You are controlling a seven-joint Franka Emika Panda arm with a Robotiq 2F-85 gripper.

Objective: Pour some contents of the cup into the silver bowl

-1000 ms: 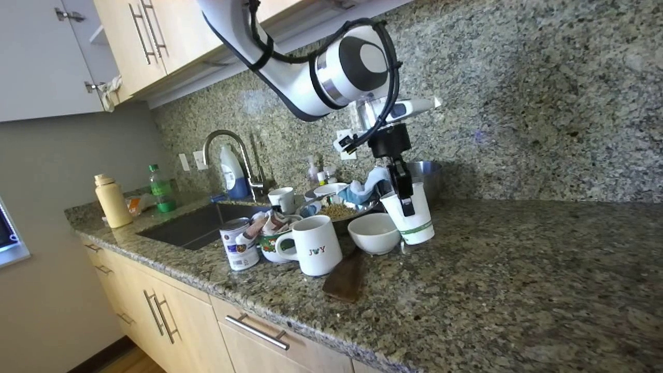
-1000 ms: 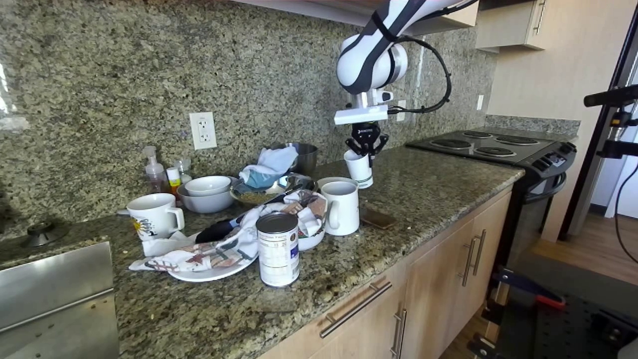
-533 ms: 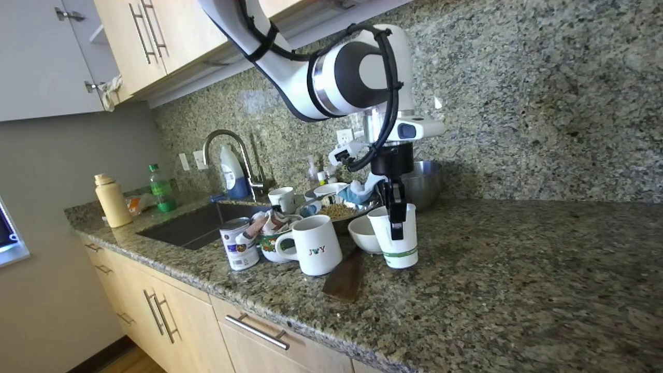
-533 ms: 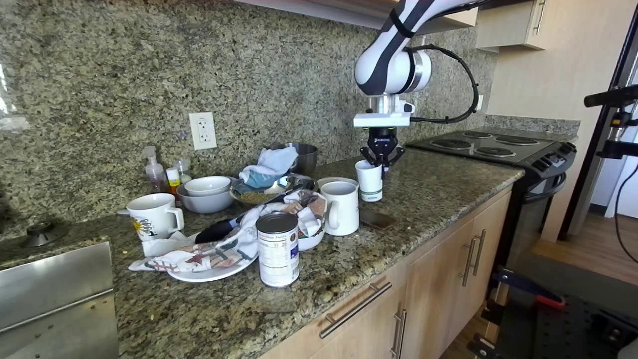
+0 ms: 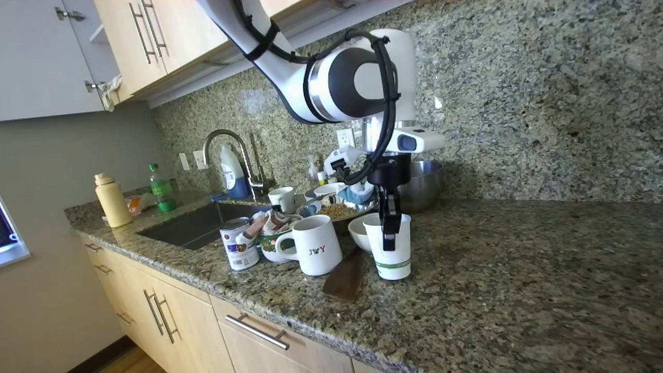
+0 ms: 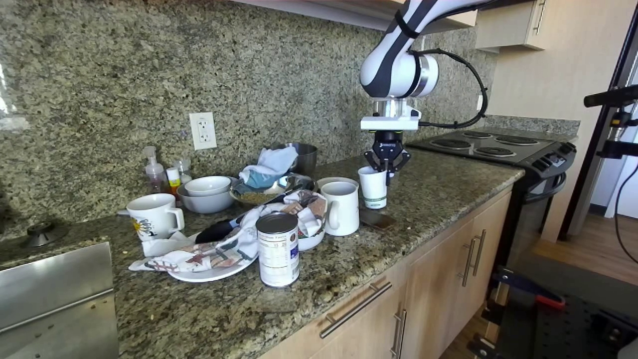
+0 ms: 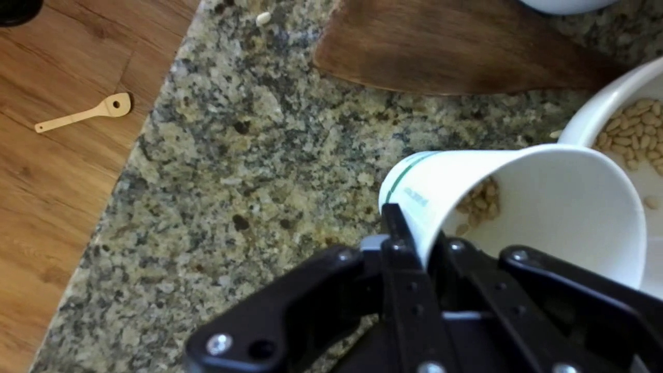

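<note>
The tall white cup point(image 5: 394, 261) with a green band stands nearly upright, low over or on the counter; I cannot tell whether it touches. My gripper point(image 7: 417, 230) is shut on the cup's wall, one finger outside and one inside. A little pale grain lies at the cup's bottom point(image 7: 479, 202). In both exterior views two silver bowls show: a shallow one point(image 6: 293, 180) holding grain and partly covered by a cloth, and a deep one point(image 5: 427, 187) against the backsplash. Both are behind the cup, and the gripper partly hides the deep one.
A low white bowl point(image 5: 359, 234) with grain stands right behind the cup. A white mug point(image 5: 317, 254) and a brown wooden spatula point(image 5: 344, 282) lie close beside it. A can point(image 6: 278, 254), cloths and other mugs stand farther toward the sink.
The cup was raised and tilted. My arm has lowered it, brought it toward the counter's front edge, and turned it nearly upright. The gripper has stayed shut on it.
</note>
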